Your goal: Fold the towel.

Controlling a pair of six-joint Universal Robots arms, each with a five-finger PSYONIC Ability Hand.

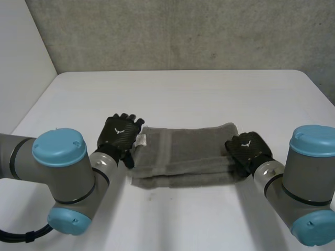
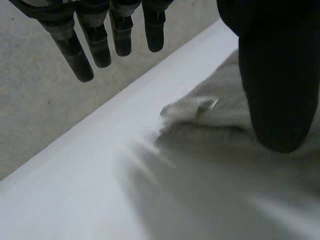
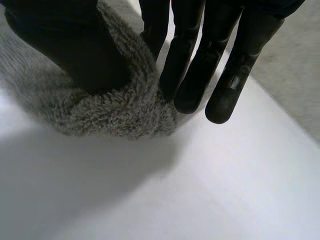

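A grey towel (image 1: 183, 151), folded into a long strip, lies across the white table (image 1: 172, 94) between my hands. My left hand (image 1: 120, 133) hovers at the strip's left end, by a small white label. In the left wrist view its fingers (image 2: 100, 45) hang straight above the bare table, and its thumb (image 2: 275, 75) is over the towel (image 2: 215, 130), holding nothing. My right hand (image 1: 248, 149) is at the right end. There its thumb (image 3: 75, 50) presses into the towel (image 3: 125, 110) and the fingers (image 3: 190, 75) close on the end's outer side, pinching it.
A grey wall runs along the table's far edge (image 1: 178, 70), and a white wall (image 1: 21, 63) stands at the left. Bare tabletop (image 3: 175, 190) lies in front of the right hand and beyond the towel.
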